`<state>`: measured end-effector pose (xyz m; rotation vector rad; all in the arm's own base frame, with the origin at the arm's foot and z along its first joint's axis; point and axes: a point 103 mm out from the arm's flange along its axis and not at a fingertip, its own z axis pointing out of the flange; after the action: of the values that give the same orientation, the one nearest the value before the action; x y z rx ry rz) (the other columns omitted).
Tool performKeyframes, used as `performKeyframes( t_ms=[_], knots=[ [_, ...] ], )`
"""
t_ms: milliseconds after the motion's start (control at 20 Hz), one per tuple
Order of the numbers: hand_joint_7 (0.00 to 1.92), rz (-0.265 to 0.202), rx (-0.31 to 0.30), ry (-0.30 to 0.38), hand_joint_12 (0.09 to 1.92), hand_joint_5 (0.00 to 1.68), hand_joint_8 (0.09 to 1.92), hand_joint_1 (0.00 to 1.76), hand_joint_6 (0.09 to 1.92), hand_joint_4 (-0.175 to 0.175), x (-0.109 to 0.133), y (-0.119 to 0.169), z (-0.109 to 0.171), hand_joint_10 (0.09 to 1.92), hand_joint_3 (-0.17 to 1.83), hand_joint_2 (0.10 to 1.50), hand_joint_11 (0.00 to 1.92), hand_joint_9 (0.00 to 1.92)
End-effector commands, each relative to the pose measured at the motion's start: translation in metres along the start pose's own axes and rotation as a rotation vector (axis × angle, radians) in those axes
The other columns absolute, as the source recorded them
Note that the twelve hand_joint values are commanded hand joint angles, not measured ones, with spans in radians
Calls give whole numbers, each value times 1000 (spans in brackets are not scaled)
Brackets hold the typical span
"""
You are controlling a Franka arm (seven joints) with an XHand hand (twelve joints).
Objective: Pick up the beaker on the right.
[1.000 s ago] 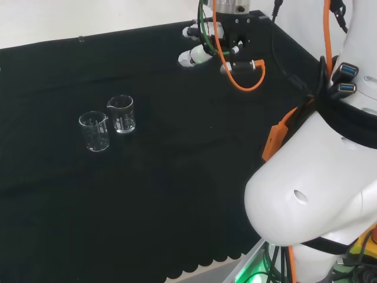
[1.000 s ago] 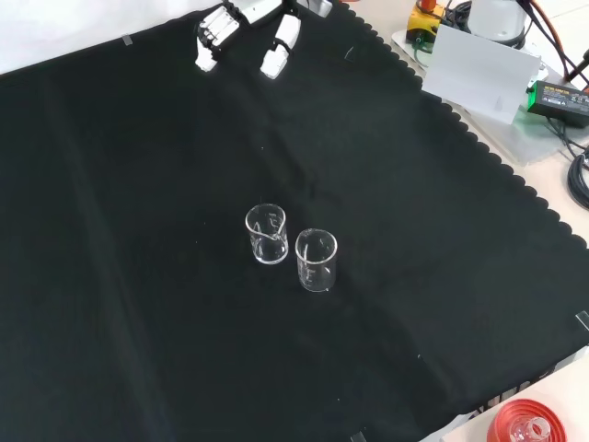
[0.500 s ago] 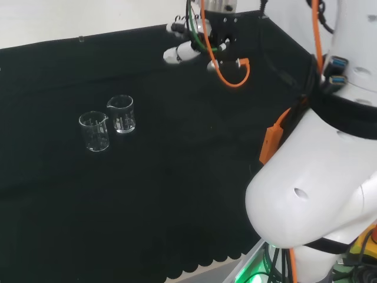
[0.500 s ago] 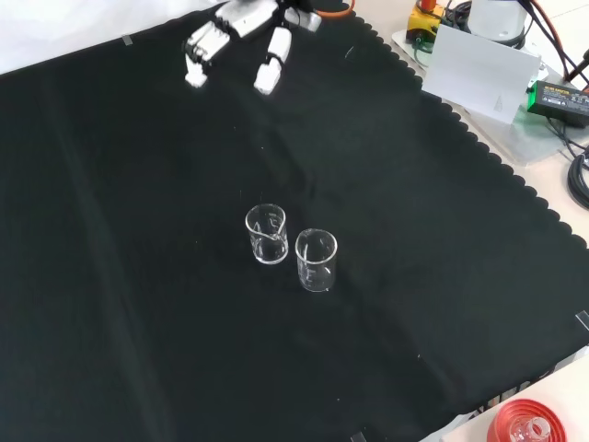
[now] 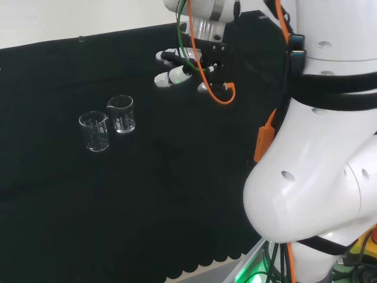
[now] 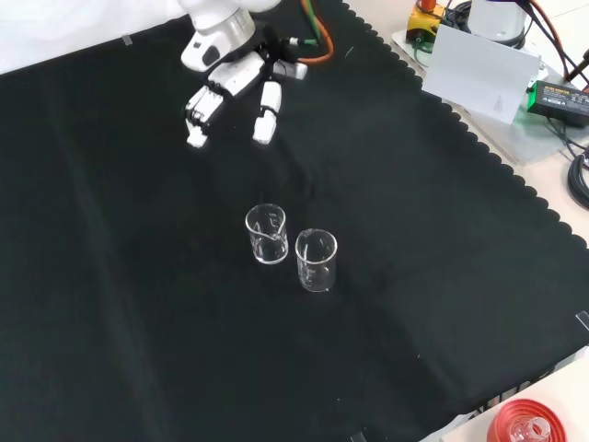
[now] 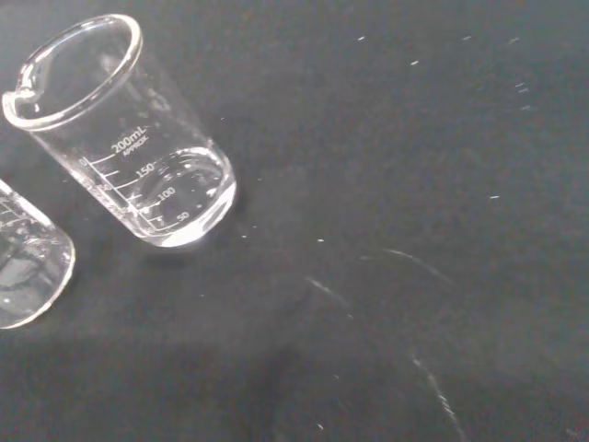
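Above the black cloth, the hand hovers with fingers straight and spread, holding nothing. Two clear beakers, one nearer the fingertips, its neighbour beyond, stand upright, well apart from the fingers.

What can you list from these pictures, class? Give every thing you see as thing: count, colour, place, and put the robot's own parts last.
beakers: two, clear glass, upright, close together near the cloth's middle; in the head view one stands right of and behind the other
black cloth: one, covers the bench, scalloped edge
red ribbed ring: one, at the front view's lower right corner, off the cloth
white box: one, beyond the cloth's edge, upper right of the front view
orange cable: one, looped beside the hand
arm links: white, large, at the head view's right
hand: one, black and white, fingers relaxed, apart from both beakers
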<state>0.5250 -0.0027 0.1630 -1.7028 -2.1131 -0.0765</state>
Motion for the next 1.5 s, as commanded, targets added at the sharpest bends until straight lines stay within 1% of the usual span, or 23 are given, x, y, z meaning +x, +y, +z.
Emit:
performKeyframes(
  t_ms=[50, 500, 600, 800, 900, 1050, 1200, 1300, 1500],
  knots=[
    [107, -90, -6, 82, 1076, 192, 696, 576, 87, -82, 2, 27, 18, 766, -175, 983, 0, 203],
    [125, -182, 32, 115, 1080, 177, 708, 570, 87, -80, 6, 46, 46, 770, -175, 931, 0, 218],
    [134, -212, 29, 155, 1093, 177, 712, 572, 87, -81, 6, 49, 51, 769, -175, 917, 0, 227],
    [160, -278, 28, 187, 1154, 190, 728, 551, 87, -86, 11, 53, 58, 772, -175, 874, 0, 274],
    [166, -298, 26, 214, 1176, 191, 732, 553, 87, -89, 12, 54, 62, 771, -175, 859, 0, 288],
    [171, -319, 32, 236, 1192, 197, 735, 552, 87, -94, 12, 56, 69, 770, -175, 840, 0, 294],
    [175, -339, 36, 274, 1198, 204, 737, 555, 87, -97, 10, 57, 78, 770, -175, 829, 0, 294],
    [181, -353, 27, 300, 1200, 216, 740, 563, 87, -100, 9, 57, 83, 770, -175, 824, 0, 294],
    [202, -374, 6, 321, 1203, 234, 746, 584, 87, -102, 9, 58, 89, 774, -175, 818, 0, 303]
  ],
)
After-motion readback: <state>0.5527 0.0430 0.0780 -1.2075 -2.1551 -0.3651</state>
